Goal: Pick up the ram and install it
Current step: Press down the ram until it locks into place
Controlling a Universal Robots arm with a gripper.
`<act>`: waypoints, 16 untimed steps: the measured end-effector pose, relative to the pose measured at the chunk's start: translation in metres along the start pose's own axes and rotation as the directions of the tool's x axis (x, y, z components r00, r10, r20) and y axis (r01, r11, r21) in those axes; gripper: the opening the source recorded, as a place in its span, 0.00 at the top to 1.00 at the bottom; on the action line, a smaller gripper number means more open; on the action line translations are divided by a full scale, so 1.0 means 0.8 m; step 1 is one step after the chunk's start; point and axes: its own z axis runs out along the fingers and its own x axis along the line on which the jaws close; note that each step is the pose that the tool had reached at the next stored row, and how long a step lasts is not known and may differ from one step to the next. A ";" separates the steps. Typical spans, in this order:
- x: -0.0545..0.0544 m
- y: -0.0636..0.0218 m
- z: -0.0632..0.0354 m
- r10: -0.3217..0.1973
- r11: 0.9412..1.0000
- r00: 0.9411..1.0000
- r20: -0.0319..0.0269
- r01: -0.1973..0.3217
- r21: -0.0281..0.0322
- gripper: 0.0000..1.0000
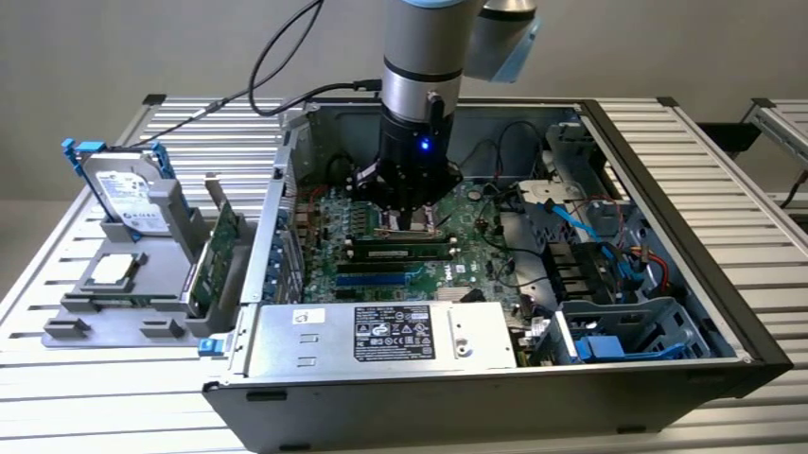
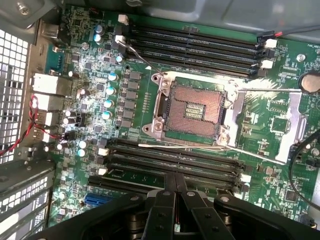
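Gripper (image 1: 407, 219): hovering over the motherboard (image 2: 125, 100), fingers (image 2: 165, 200) pressed together, seemingly holding nothing.
RAM (image 1: 401, 252): sitting in a memory slot (image 2: 170, 165) just beside the CPU socket (image 2: 192, 111).

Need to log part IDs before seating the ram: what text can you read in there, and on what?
"DELL", on the motherboard.
Power supply label: print and marks too blurred.
Hard drive label: blurred.
Motherboard silkscreen: otherwise too small.
Ram label: unreadable.
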 end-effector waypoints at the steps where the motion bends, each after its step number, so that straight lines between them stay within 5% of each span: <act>1: 0.000 0.000 0.000 0.003 1.000 1.000 -0.001 -0.003 0.004 0.89; 9: 0.000 -0.002 -0.001 0.023 0.999 1.000 -0.004 -0.023 0.032 0.89; 16: 0.001 -0.003 -0.002 0.026 0.999 1.000 -0.004 -0.026 0.033 0.89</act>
